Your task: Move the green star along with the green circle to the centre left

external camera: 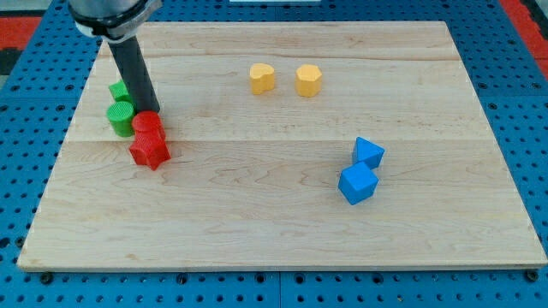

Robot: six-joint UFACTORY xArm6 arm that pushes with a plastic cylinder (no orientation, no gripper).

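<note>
The green circle (120, 117) sits near the board's left edge, with the green star (119, 89) just above it, partly hidden by the dark rod. My tip (151, 109) stands just right of the green circle, touching or nearly touching it, and right above the red circle (147, 123). The red star (150, 151) lies just below the red circle.
A yellow heart-like block (262, 78) and a yellow hexagon (308, 79) sit at the upper middle. Two blue blocks (368, 153) (357, 183) lie at the right. The wooden board (282, 231) rests on a blue pegboard.
</note>
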